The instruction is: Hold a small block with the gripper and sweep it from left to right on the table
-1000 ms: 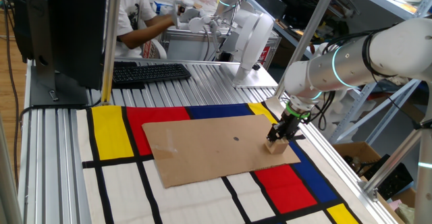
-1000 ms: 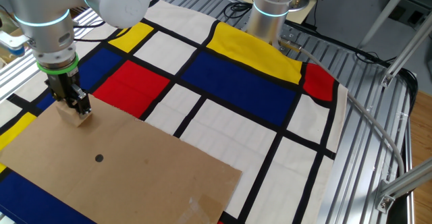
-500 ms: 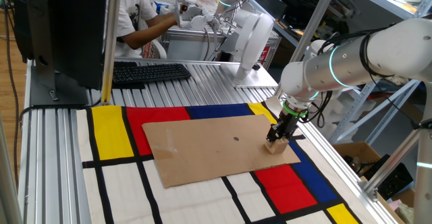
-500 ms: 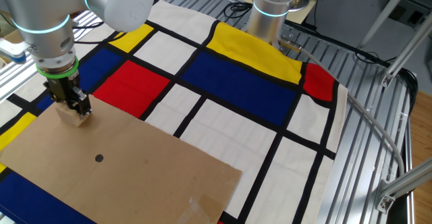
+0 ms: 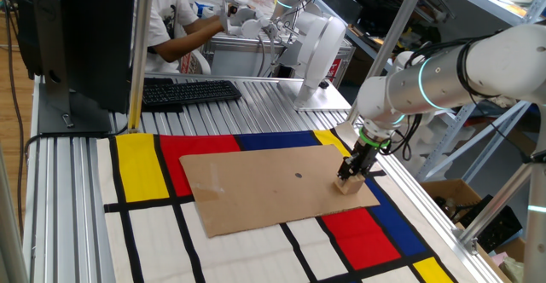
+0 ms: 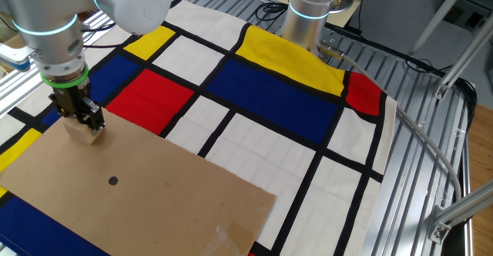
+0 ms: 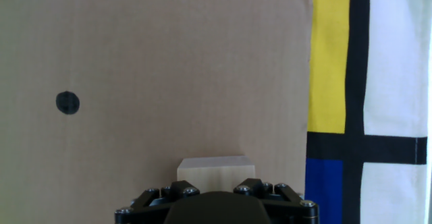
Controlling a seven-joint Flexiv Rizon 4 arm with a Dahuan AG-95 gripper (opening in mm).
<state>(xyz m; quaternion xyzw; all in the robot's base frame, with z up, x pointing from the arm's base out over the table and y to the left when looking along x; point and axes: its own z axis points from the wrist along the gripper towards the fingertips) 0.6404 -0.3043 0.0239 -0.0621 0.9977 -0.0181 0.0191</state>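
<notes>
The small block [image 5: 346, 185], a plain tan wooden cube, rests on the brown cardboard sheet [image 5: 264, 185] near its right edge. My black gripper [image 5: 351, 175] points down at it, fingers on both sides of the cube, shut on it. From the other side the same block [image 6: 88, 133] sits under the gripper [image 6: 83, 122] at the sheet's far left corner. In the hand view the block [image 7: 216, 169] shows just above the black finger housing, with the cardboard sheet [image 7: 169, 69] beyond. The cardboard lies on the mat of the ribbed table [image 5: 247, 95].
A black dot [image 5: 299, 176] marks the cardboard's middle. At the back stand a keyboard [image 5: 188, 90], a monitor [image 5: 81, 36], a white device [image 5: 320, 49] and a seated person [image 5: 171, 19]. Another arm's base [image 6: 308, 9] rises at the mat's far edge.
</notes>
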